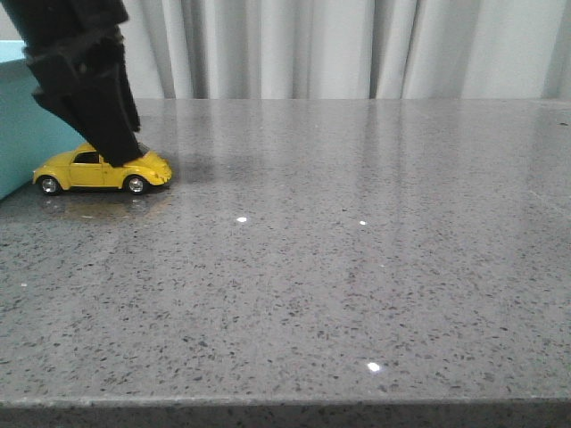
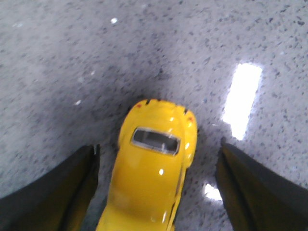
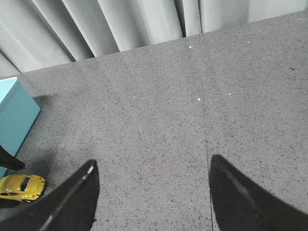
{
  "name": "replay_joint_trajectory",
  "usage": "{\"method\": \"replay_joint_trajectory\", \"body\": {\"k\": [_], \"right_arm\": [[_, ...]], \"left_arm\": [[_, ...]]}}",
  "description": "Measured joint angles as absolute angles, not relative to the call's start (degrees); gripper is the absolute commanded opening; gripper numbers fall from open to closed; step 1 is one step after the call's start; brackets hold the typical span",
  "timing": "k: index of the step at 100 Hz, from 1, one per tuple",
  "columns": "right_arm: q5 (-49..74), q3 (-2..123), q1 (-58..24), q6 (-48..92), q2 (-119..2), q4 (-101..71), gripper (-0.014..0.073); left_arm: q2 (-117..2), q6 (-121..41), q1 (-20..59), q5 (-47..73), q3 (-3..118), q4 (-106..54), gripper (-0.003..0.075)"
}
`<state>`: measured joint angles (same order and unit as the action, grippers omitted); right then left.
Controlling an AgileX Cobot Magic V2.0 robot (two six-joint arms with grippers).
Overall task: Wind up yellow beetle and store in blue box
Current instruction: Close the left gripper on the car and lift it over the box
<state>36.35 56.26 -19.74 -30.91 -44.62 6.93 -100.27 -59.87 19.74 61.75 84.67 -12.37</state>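
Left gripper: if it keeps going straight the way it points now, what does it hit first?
Most likely the yellow beetle: the left gripper points down with open jaws straddling the car, clear of both sides. Its fingers would then meet the grey table.

We see a grey speckled stone tabletop (image 1: 357, 267) carrying a small bright-yellow toy Beetle car (image 1: 103, 169) on its four wheels, just beside the large light turquoise-blue rectangular box (image 1: 22, 134) resting at the far-left edge.
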Motion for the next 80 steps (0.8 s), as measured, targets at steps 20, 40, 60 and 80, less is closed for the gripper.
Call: {"method": "replay_joint_trajectory", "body": {"k": [20,40,60,80], "right_arm": [[36.12,56.26,-19.74,-30.91,-44.39,6.93,0.0490],[36.12,56.26,-19.74,-30.91,-44.16,6.93,0.0490],[36.12,56.26,-19.74,-30.91,-44.15,6.93,0.0490],[36.12,56.26,-19.74,-30.91,-44.15,6.93,0.0490]], "left_arm": [[-101.33,-60.15,20.08,60.98,84.67,-11.54,0.0492],[-101.50,-60.15,20.08,60.85,84.67,-11.27,0.0361],[-101.50,-60.24,20.08,60.72,84.71,-11.27,0.0195],[-101.50,-60.24,20.08,60.90,85.07,-11.27,0.0134]]}}
